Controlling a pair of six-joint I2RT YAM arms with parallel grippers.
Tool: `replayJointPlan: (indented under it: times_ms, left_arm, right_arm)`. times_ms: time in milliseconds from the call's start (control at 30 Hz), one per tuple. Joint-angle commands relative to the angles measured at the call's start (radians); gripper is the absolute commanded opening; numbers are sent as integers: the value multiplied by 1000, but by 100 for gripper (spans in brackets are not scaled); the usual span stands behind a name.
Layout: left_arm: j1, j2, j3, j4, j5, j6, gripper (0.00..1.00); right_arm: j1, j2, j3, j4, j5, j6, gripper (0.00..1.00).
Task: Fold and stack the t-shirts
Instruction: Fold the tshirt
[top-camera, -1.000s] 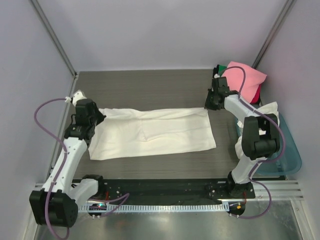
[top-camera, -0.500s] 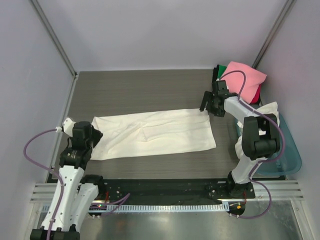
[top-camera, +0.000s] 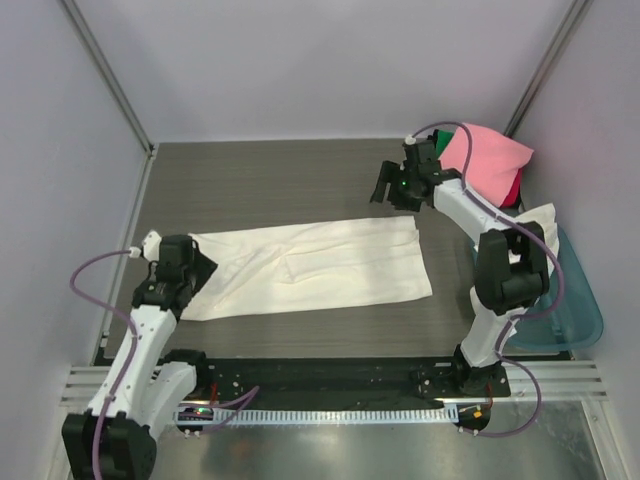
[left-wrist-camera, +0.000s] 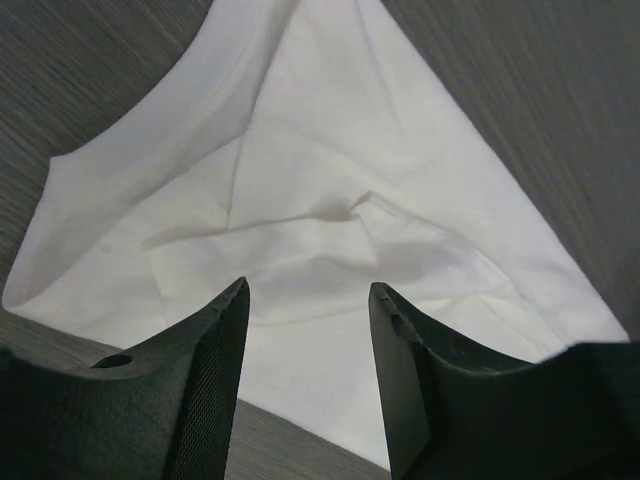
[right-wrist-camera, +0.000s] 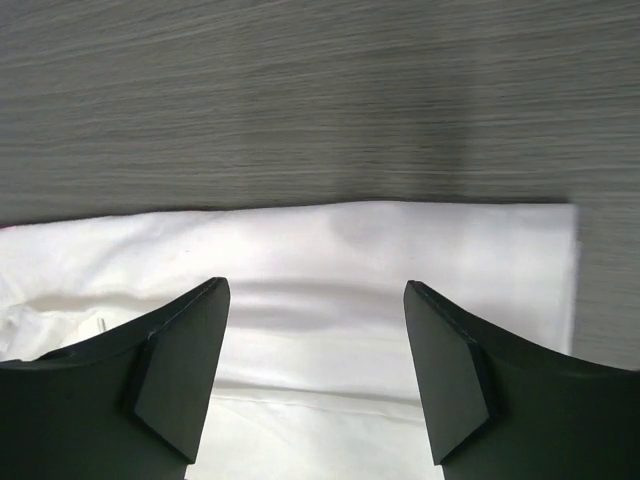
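Left wrist view is looking down past the left gripper (left-wrist-camera: 308, 300), whose two dark fingers are standing spread with nothing between them, hovering just above the wrinkled left end of the cream-white t-shirt (left-wrist-camera: 330, 200). Seen from above, this shirt is lying as a long folded band across the middle of the frame on the dark wood-grain table (top-camera: 280, 180), with the left arm sitting at its lower-left end. Farther up and to the right, the right gripper (right-wrist-camera: 315, 290) is hanging over bare table just beyond the shirt's upper-right corner. Its fingers are also parted wide and gripping nothing, and its own camera is showing the shirt's straight far edge below them. At the right edge of the frame another white t-shirt (top-camera: 535, 218) is draping over the rim of a teal plastic tub (top-camera: 575, 300). In the upper-right corner a pink t-shirt (top-camera: 490, 155) is lying on top of a green one (top-camera: 443, 140). The cream shirt is looking light, limp and thin, so it is likely going to sag, drag and wrinkle rather than hold any shape, and its stacked layers may be sliding apart when lifted. The best places to take hold appear to be the corners of one short end, pinching every layer together close to the edge.
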Motion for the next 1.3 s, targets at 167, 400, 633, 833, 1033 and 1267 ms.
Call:
replayJointPlan:
  times_ms: [167, 400, 633, 833, 1033, 1267]
  left_arm:
    - [0, 202, 25, 163, 53, 41, 52]
    - [1, 144, -38, 184, 34, 50, 52]
    - [0, 92, -71, 178, 22, 56, 52]
    - [0, 85, -97, 182, 31, 47, 51]
    - [3, 59, -96, 134, 5, 50, 49]
    - [1, -34, -179, 83, 80, -8, 0]
  right_arm:
    - [70, 150, 8, 38, -110, -19, 70]
    - [128, -26, -199, 49, -23, -1, 68]
    - [205, -268, -412, -2, 86, 50, 68]
    - [212, -338, -406, -20, 74, 65, 68]
    - [284, -118, -57, -36, 34, 60, 65]
    - [361, 221, 267, -95, 11, 60, 49]
